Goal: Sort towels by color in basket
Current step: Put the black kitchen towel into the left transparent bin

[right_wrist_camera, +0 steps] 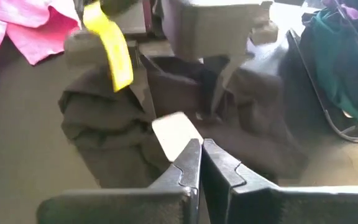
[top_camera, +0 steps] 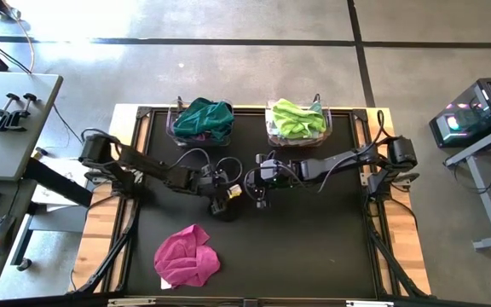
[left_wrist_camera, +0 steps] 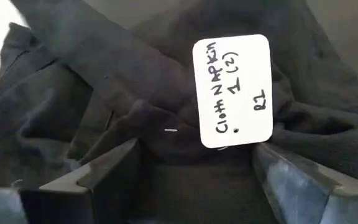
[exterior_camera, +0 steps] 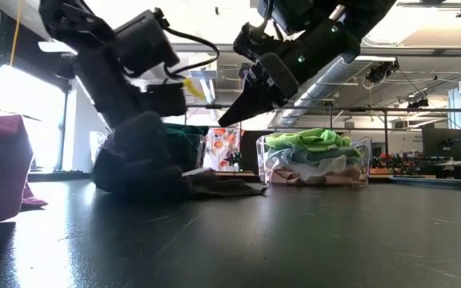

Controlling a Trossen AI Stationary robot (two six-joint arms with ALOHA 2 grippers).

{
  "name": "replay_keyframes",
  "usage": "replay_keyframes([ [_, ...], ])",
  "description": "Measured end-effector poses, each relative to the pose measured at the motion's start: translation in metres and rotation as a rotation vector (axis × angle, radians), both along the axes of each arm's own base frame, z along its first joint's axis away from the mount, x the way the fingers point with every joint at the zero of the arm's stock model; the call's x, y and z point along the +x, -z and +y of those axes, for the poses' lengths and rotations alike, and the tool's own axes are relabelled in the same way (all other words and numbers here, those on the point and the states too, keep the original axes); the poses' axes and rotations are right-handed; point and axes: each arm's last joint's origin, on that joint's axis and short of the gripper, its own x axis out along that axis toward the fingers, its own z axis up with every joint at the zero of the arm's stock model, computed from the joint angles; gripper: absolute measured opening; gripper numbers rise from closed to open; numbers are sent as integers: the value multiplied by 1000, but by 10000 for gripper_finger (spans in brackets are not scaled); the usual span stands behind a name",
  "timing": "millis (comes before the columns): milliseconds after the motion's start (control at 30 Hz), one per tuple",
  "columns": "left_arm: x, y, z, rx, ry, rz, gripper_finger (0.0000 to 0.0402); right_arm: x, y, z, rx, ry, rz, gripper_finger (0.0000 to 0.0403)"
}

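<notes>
Two grippers meet at mid-counter over a crumpled black cloth towel [right_wrist_camera: 104, 124] bearing a white paper label [left_wrist_camera: 232, 91]: left gripper [left_wrist_camera: 194, 165] spread wide astride it, right gripper [right_wrist_camera: 199, 163] pressed together just beside.

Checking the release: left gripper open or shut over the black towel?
Open. In the left wrist view the left gripper has its fingers apart, either side of the crumpled black towel and its white tag.
</notes>
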Motion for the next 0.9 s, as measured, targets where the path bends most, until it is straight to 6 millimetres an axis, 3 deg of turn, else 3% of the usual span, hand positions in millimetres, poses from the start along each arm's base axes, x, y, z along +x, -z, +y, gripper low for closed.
replay_keyframes([
  [267, 9, 11, 8, 39, 31, -28, 233, -1, 1, 2, 13, 5, 13, 0],
  [567, 9, 11, 8, 98, 86, -14, 36, -2, 2, 9, -6, -28, 24, 0],
  [633, 9, 8, 8, 92, 64, -24, 14, -2, 2, 9, -7, -29, 28, 0],
  [800, -11, -18, -1, 160, 40, 6, 29, -2, 2, 9, -6, -28, 27, 0],
  [900, -23, -60, -1, 288, -27, -25, 22, -1, 0, 9, -4, -27, 5, 0],
])
